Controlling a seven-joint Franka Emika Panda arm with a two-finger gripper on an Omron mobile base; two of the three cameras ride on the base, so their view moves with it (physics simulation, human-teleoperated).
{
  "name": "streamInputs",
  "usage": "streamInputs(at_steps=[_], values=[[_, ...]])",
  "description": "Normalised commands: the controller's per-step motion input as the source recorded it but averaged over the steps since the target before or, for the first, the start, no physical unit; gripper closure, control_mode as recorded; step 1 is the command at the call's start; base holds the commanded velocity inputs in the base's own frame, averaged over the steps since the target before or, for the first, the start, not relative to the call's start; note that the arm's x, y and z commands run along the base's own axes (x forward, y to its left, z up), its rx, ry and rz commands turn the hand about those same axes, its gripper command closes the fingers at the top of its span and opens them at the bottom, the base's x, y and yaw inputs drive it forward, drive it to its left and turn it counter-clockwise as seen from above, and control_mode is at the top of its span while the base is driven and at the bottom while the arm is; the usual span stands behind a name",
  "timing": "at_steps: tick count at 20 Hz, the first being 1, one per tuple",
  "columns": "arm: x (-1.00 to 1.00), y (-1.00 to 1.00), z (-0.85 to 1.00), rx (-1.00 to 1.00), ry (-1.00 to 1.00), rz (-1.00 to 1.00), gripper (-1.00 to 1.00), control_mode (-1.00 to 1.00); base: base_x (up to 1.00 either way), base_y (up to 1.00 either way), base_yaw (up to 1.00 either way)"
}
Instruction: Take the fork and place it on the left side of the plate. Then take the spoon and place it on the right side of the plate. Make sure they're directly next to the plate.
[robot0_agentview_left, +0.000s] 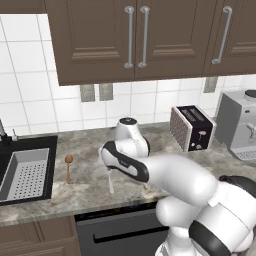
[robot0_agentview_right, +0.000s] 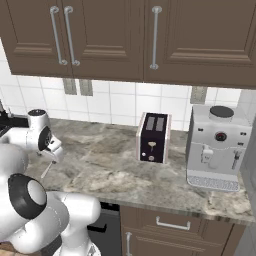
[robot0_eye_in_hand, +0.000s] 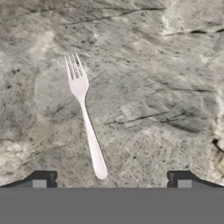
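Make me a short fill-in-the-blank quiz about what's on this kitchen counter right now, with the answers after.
1. The fork lies flat on the ____ counter.
2. The spoon lies between the fork and the ____.
3. The gripper hovers over the fork with its jaws ____.
4. Beside the toaster stands a ____ machine.

Missing words: marbled; sink; open; coffee

arm: bent forward, reaching left | wrist: pointing down | gripper (robot0_eye_in_hand: 111, 179): jaws wide apart, holding nothing
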Motion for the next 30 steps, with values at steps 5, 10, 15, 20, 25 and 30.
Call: streamInputs(at_steps=[5,10,15,20,25,30], values=[[0.03,0.35,-0.29,-0.01,0.09,0.0,-1.0,-1.0,0.0,0.0,0.0],[0.02,0.1,-0.23,-0.01,0.03,0.0,-1.0,-1.0,0.0,0.0,0.0],[0.0,0.02,-0.2,-0.03,0.0,0.0,-1.0,-1.0,0.0,0.0,0.0],[0.01,0.0,-0.15,-0.06,0.0,0.0,-1.0,-1.0,0.0,0.0,0.0],[0.16,0.0,-0.07,-0.06,0.0,0.0,-1.0,-1.0,0.0,0.0,0.0],[0.23,0.0,0.0,-0.02,0.0,0.0,-1.0,-1.0,0.0,0.0,0.0]])
